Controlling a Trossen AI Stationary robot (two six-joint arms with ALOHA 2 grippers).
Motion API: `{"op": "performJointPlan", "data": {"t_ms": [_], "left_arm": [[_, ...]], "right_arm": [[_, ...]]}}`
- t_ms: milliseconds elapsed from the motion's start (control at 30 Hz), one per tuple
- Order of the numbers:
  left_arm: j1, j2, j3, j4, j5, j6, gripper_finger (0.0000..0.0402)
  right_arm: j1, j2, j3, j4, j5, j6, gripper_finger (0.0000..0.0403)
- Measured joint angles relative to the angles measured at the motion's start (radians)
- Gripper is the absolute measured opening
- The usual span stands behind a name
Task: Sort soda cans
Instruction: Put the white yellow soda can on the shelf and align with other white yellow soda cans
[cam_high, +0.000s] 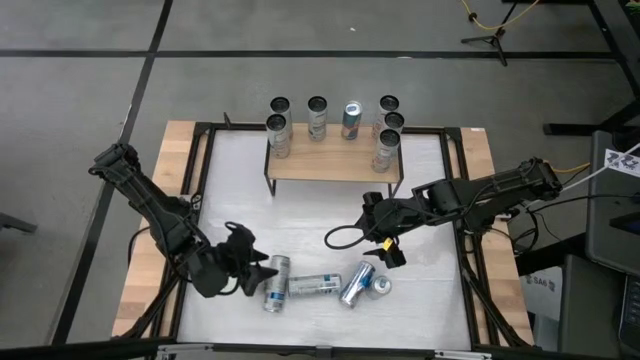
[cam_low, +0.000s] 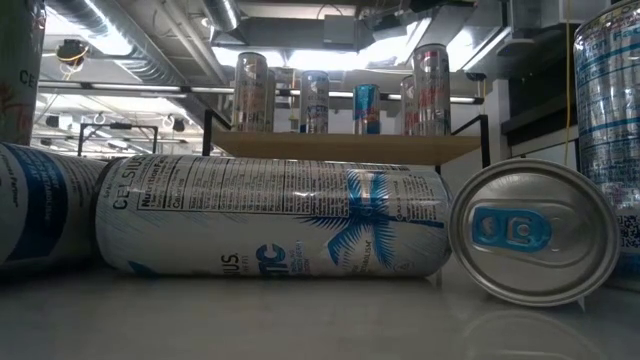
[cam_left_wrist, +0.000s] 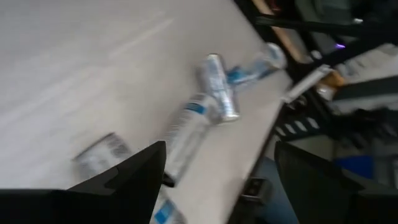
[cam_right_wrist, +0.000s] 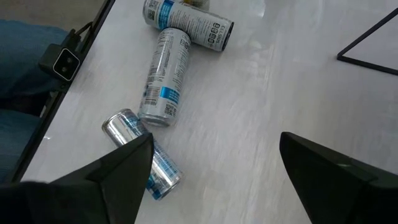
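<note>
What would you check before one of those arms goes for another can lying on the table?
1. Left claw open and empty: ok.
2. Right claw open and empty: ok.
3. Cans left to pick: ok, three lying cans at the table's near edge.
4. Free room on the wooden shelf: ok, seven upright cans stand there with bare wood in front.
5. Lying cans apart enough to grab one alone: cannot tell, some lie touching or nearly so.
</note>
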Motion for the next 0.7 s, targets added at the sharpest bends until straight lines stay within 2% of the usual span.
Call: {"op": "performJointPlan", "data": {"t_ms": [267, 433, 700], "left_arm": [[0.002, 0.0, 0.0, 0.113, 0.03, 0.053, 0.0294], [0.024, 0.0, 0.005, 0.197, 0.028, 0.151, 0.0294], [0.067, 0.002, 0.199, 0.051, 0.034, 0.3, 0.0294]], "right_arm": [[0.0, 0.0, 0.0, 0.0, 0.0, 0.003, 0.0344], [0.0, 0.0, 0.0, 0.0, 0.0, 0.003, 0.0344], [0.0, 0.0, 0.0, 0.0, 0.0, 0.004, 0.0344]]}}
